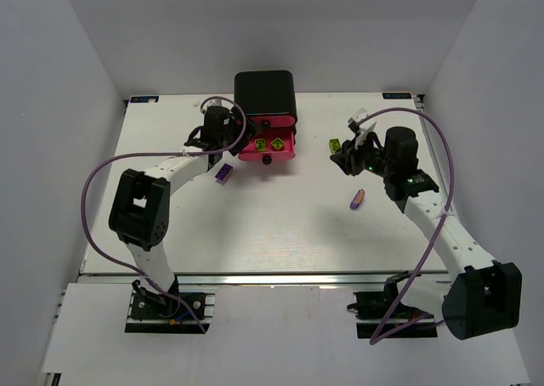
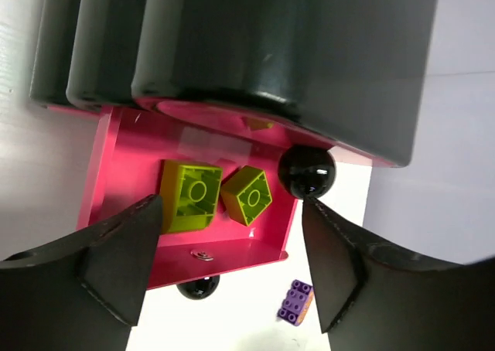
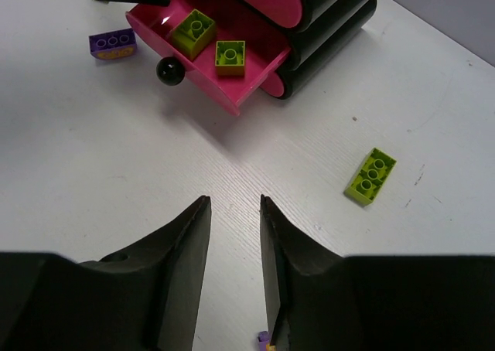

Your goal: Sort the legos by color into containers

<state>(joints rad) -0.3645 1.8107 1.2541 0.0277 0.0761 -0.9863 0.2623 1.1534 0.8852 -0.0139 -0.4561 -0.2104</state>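
The black cabinet (image 1: 264,93) stands at the back with its middle pink drawer (image 1: 289,145) pulled out. Two lime legos (image 2: 190,196) (image 2: 249,194) lie in that drawer (image 2: 124,146). My left gripper (image 2: 232,266) is open and hovers over the drawer's front edge with nothing held; it is beside the drawer's left side (image 1: 238,146). A purple lego (image 2: 295,301) lies on the table just beyond. My right gripper (image 3: 233,208) is open a narrow way over bare table, empty. A lime lego (image 3: 370,175) lies just beyond it. Another purple lego (image 1: 358,199) sits by the right arm.
Round black knobs (image 2: 307,171) (image 2: 198,287) stick out of the drawer fronts. The purple lego (image 1: 223,173) by the left arm lies just left of the drawer. The lime lego (image 1: 335,145) is close to the right gripper (image 1: 347,158). White walls enclose the table.
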